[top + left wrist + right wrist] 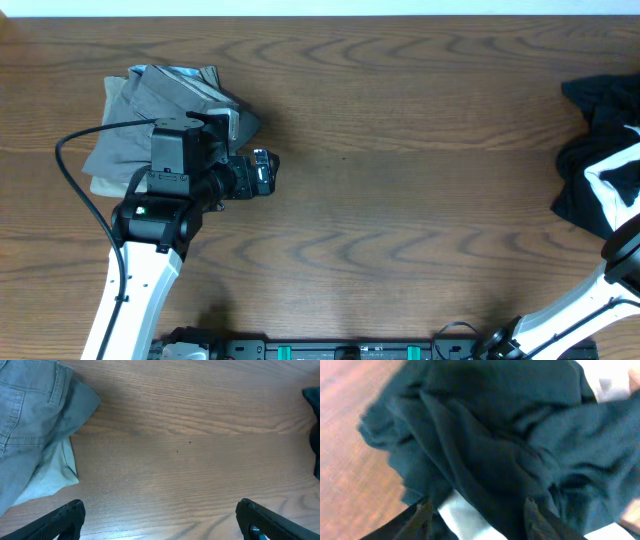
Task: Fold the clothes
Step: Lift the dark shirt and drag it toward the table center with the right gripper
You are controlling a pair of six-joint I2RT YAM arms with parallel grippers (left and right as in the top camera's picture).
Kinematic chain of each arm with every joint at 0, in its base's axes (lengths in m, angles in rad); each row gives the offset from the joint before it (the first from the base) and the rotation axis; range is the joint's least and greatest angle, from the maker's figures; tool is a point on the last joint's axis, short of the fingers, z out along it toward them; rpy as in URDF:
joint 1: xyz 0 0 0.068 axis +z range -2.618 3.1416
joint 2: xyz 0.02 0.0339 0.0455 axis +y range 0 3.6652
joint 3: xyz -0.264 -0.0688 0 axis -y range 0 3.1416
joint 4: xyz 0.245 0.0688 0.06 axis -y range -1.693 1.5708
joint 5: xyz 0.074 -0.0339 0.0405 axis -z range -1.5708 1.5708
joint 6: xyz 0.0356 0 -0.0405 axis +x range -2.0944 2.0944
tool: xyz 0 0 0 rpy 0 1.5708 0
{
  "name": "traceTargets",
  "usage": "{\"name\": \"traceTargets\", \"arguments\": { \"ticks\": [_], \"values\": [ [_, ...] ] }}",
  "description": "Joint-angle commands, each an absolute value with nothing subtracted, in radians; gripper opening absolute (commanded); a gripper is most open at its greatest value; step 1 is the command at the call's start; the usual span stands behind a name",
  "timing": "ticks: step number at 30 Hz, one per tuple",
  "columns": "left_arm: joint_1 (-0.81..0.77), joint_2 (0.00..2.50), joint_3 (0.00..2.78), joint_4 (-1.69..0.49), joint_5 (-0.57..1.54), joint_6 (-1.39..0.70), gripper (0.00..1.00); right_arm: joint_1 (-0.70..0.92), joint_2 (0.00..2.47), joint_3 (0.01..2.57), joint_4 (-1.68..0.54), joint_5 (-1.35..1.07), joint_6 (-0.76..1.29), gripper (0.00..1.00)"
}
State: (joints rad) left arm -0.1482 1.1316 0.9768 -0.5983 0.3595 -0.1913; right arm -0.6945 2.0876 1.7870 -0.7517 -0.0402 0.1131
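This looks like a robot test room, a kind of lab. A left arm (140, 270) and a right arm (575, 305), both white, stand at a plain brown wooden counter (400, 200). A black cable (75, 175) loops off the left one. Grey clothes (135, 110) and dark clothes (600, 170) lie at its two ends. A dark rail with green bits (340, 351) runs along the near edge, maybe the robot's base.

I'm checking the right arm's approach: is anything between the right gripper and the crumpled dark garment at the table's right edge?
Nothing visible. The right gripper sits right over the crumpled dark garment, which fills its wrist view. The folded grey clothes lie far left.
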Motion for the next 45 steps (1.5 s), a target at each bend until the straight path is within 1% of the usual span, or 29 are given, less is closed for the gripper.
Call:
{"name": "traceTargets", "arguments": {
  "ticks": [1, 2, 5, 8, 13, 17, 22, 27, 32, 34, 36, 38, 45],
  "values": [
    [-0.154, 1.132, 0.993, -0.598, 0.355, -0.204, 0.98, -0.696, 2.095, 1.786, -0.759, 0.035, 0.112, 0.47],
    [-0.154, 1.132, 0.993, -0.598, 0.355, -0.204, 0.98, -0.696, 2.096, 1.786, -0.755, 0.033, 0.112, 0.41],
    [-0.154, 1.132, 0.993, -0.598, 0.355, -0.204, 0.98, -0.695, 2.094, 1.786, -0.742, 0.030, 0.135, 0.18],
    [-0.154, 1.132, 0.993, -0.598, 0.355, -0.204, 0.98, -0.696, 2.082, 1.788, -0.717, -0.002, 0.145, 0.01],
    [-0.154, 1.132, 0.993, -0.597, 0.355, -0.204, 0.98, -0.696, 2.010, 1.811, -0.658, -0.249, 0.145, 0.01],
    [-0.154, 1.132, 0.994, -0.597, 0.355, -0.204, 0.98, -0.695, 1.925, 1.825, -0.543, -0.462, 0.148, 0.01],
    [-0.154, 1.132, 0.993, -0.597, 0.355, -0.204, 0.98, -0.694, 1.813, 1.826, -0.336, -0.574, 0.319, 0.01],
    [-0.154, 1.132, 0.993, -0.597, 0.355, -0.204, 0.98, -0.683, 1.753, 1.826, -0.159, -0.772, 0.408, 0.01],
    [-0.154, 1.132, 0.993, -0.597, 0.354, -0.204, 0.98, -0.634, 1.731, 1.826, 0.043, -0.971, 0.508, 0.01],
    [-0.154, 1.132, 0.994, -0.596, 0.354, -0.204, 0.98, -0.601, 1.730, 1.826, 0.083, -1.032, 0.554, 0.01],
    [-0.154, 1.130, 0.994, -0.590, 0.354, -0.204, 0.98, -0.558, 1.730, 1.825, 0.068, -1.073, 0.556, 0.01],
    [-0.154, 1.121, 0.994, -0.585, 0.354, -0.204, 0.98, -0.503, 1.730, 1.825, 0.002, -1.081, 0.538, 0.01],
    [-0.153, 1.047, 1.002, -0.587, 0.313, -0.200, 0.98, -0.286, 1.730, 1.825, -0.253, -1.082, 0.353, 0.01]
  ]
}}
